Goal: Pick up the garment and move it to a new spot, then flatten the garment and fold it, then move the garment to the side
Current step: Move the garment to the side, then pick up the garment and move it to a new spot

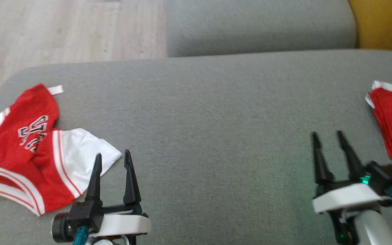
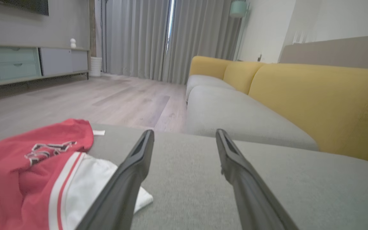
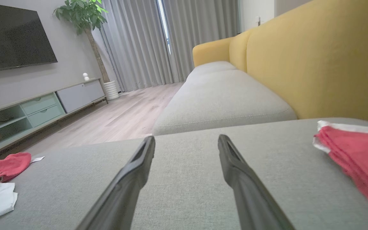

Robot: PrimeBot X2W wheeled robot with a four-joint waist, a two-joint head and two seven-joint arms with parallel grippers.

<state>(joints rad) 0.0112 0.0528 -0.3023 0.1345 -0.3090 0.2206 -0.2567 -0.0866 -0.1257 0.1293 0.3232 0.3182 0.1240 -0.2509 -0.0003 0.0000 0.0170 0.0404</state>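
Red jersey [image 1: 12,153] in soft rumples, striped trim, on grey woven cushion [image 1: 216,119]

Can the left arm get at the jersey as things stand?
Probably yes. The left gripper is open and sits right beside the near edge of the jersey. Nothing stands between them, just bare sofa cushion, so a short move toward it should do.
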